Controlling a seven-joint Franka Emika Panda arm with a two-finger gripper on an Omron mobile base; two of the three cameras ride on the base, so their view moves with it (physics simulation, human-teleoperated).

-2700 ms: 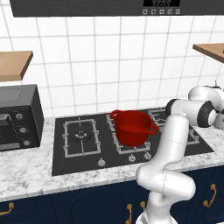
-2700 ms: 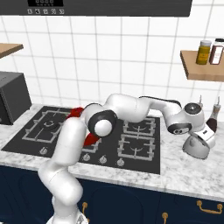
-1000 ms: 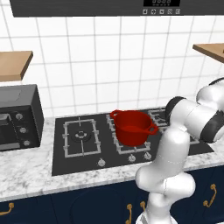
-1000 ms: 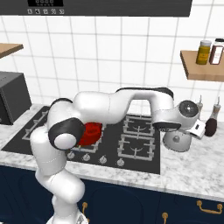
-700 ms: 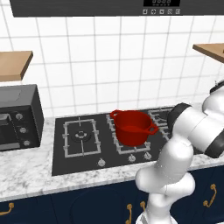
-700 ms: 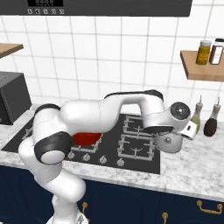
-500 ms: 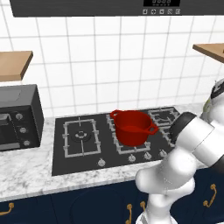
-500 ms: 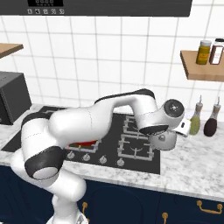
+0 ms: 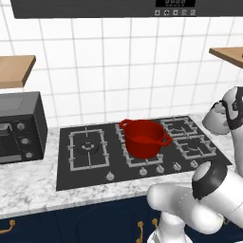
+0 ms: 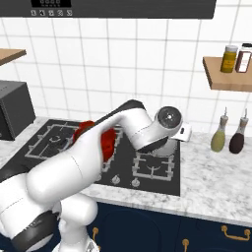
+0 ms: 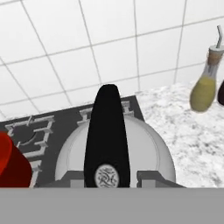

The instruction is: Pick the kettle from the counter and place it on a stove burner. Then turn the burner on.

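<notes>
Gripper [image 11: 111, 181] is closed tight on the black arched handle of the kettle [image 9: 217, 118], which hangs in the air above the right side of the black cooktop [image 9: 66, 163], over the smaller paired grates [image 9: 186, 137] rather than the large square stove burner [image 9: 88, 146] at the left. Risks, as a judgement: the grip sits on a narrow curved handle, so the kettle could swing or tilt during a fast sideways move and land crooked on a grate; the red pot [image 9: 143, 137] stands on the middle grate right between kettle and left burner, so a low carry would likely clip its rim or handles; the arm's elbow bulks wide in front of the knob row [image 9: 143, 172], which may crowd the later knob reach. Count: one kettle, one red pot, two oil bottles [image 10: 227, 135] on the counter [image 10: 216, 172] at right, two jars [image 10: 235, 58] on the right shelf, one microwave [image 9: 20, 127] at left, five knobs along the front edge.
</notes>
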